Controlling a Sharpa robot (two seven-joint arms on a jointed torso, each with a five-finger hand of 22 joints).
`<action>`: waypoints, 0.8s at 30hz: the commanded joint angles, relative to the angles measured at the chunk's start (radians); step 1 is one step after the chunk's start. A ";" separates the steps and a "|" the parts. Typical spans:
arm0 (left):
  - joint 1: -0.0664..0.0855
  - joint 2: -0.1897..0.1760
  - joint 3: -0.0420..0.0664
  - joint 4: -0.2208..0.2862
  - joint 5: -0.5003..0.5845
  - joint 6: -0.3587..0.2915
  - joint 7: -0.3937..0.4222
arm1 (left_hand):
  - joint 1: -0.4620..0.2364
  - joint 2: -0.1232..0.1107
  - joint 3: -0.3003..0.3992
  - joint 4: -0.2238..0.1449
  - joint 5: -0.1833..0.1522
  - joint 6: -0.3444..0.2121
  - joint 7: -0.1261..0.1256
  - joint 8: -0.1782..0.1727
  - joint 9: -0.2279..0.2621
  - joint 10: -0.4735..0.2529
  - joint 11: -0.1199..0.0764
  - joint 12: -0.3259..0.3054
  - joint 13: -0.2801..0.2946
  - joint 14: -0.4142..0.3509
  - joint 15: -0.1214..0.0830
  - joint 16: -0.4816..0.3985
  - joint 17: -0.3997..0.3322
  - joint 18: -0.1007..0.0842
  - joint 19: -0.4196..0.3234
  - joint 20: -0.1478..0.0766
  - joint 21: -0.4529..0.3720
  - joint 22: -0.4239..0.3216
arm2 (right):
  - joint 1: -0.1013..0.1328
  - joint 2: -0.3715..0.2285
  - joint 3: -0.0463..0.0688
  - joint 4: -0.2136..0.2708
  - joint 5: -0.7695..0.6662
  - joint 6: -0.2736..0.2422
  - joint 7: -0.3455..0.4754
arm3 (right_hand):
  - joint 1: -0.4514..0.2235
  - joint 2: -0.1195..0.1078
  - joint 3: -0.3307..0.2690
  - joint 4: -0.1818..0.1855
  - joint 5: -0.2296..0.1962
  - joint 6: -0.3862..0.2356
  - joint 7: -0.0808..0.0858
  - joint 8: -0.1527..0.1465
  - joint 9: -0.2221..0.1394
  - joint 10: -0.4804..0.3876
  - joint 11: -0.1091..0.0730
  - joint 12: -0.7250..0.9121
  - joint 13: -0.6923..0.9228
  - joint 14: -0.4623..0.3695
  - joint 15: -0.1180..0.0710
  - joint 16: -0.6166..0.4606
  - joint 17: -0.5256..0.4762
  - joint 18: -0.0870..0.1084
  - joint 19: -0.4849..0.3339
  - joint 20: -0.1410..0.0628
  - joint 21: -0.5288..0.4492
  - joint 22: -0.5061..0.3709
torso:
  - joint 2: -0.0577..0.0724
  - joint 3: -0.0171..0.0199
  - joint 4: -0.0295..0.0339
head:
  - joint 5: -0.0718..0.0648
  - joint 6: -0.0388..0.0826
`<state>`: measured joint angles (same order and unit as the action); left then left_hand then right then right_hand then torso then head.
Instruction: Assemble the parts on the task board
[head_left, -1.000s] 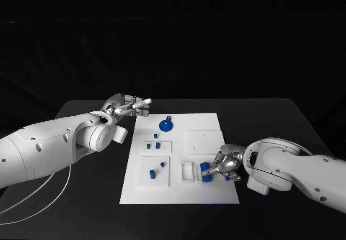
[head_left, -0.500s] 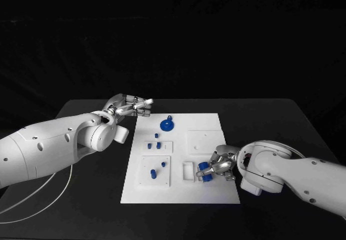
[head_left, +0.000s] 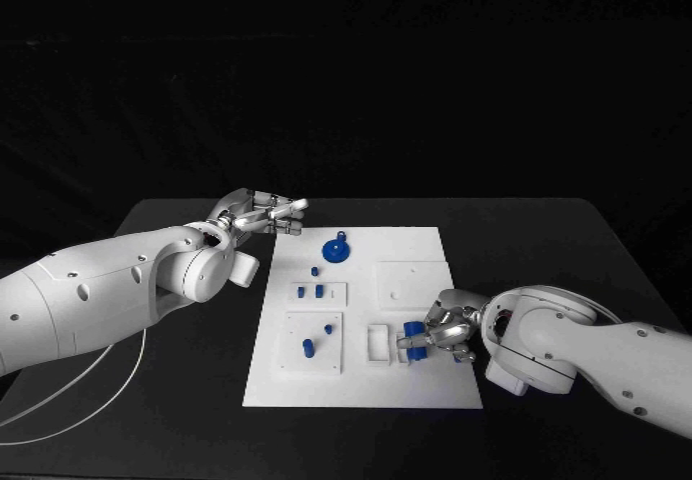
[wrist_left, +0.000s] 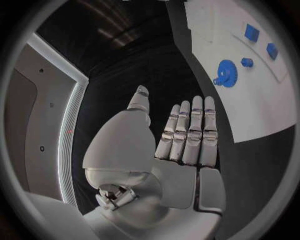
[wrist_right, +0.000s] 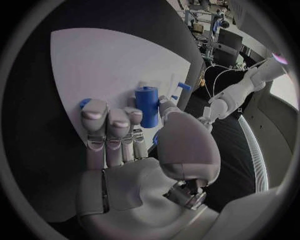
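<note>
The white task board lies in the middle of the table. At its near right edge my right hand curls over a blue cylinder. In the right wrist view the cylinder stands upright, pinched between the fingers and the thumb. Beside it on the board is a white slotted holder. My left hand hovers by the board's far left corner, fingers straight and holding nothing. A blue gear lies a little way from it.
More blue parts sit on the board's left half: a small peg, two pieces in a raised plate, and two more in a nearer plate. A white cable loops on the table at the near left.
My right hand slid a little toward the board's middle and then back, staying on the blue cylinder. The left hand has hardly moved.
</note>
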<state>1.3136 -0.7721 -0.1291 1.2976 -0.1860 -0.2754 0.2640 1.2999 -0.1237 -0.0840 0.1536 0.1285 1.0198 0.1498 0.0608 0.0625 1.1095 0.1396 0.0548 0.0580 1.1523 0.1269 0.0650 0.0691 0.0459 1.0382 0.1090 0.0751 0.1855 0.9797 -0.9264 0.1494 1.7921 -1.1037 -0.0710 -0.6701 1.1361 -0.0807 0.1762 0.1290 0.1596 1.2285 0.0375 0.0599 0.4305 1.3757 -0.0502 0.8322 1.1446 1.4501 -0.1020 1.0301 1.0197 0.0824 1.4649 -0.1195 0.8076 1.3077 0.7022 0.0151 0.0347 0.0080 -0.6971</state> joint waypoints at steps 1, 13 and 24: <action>0.000 0.001 0.001 0.000 0.003 0.016 -0.004 | 0.006 -0.001 0.004 -0.001 0.007 -0.005 0.000 0.003 0.000 -0.008 0.000 0.005 0.001 -0.004 0.000 -0.002 -0.001 0.011 0.004 0.002 0.003 -0.002 | 0.015 -0.007 0.002 0.011 0.035 -0.051 -0.056 | -0.012 0.007 0.168 -0.174 -0.004 0.017 -0.006 0.004 -0.313 -0.004 -0.003 0.000 -0.001 0.004 -0.002 0.006 0.006 -0.019 0.058 -0.005 0.007 0.061 | 0.000 0.0004 -0.0003 | 0.002 0.000; 0.000 0.004 0.000 -0.005 -0.001 0.022 -0.016 | 0.005 -0.002 0.006 -0.002 0.007 -0.004 0.000 0.003 0.000 -0.011 0.001 0.005 0.001 -0.005 0.001 -0.002 -0.001 0.011 0.004 0.002 0.004 -0.005 | 0.075 -0.011 0.010 0.046 0.104 -0.024 -0.056 | -0.027 0.033 0.128 -0.189 0.005 0.027 -0.009 0.004 -0.323 -0.002 -0.004 -0.002 -0.004 0.005 0.000 0.009 0.024 -0.022 0.057 -0.004 0.006 0.077 | 0.000 -0.0032 0.0021 | 0.004 -0.004; 0.001 0.011 0.000 -0.007 -0.005 0.027 -0.028 | 0.008 -0.004 0.006 -0.001 0.007 -0.005 0.000 0.003 0.000 -0.014 0.001 0.005 0.001 -0.007 0.002 -0.003 -0.001 0.011 0.003 0.003 0.004 -0.008 | 0.094 0.045 -0.010 0.001 0.076 0.097 -0.060 | -0.048 0.059 0.072 -0.188 0.001 0.023 -0.007 0.004 -0.329 -0.007 -0.002 -0.011 -0.011 0.005 0.002 0.003 0.032 -0.025 0.057 -0.002 -0.011 0.083 | 0.000 -0.0049 0.0024 | 0.009 -0.009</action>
<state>1.3136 -0.7651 -0.1301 1.2895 -0.1878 -0.2650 0.2400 1.3000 -0.1237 -0.0840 0.1536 0.1325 1.0198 0.1498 0.0609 0.0625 1.1032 0.1405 0.0548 0.0579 1.1523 0.1269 0.0650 0.0692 0.0459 1.0381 0.1089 0.0750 0.1784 1.0732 -0.8878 0.1421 1.7985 -1.0154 -0.0557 -0.6965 1.0788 -0.0416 0.2527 -0.0581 0.1702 1.2344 0.0433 0.0509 0.1031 1.3685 -0.0533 0.8270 1.1346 1.4509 -0.1018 1.0357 1.0504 0.0687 1.4649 -0.1195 0.8006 1.3075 0.7018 0.0101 0.0362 0.0170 -0.7046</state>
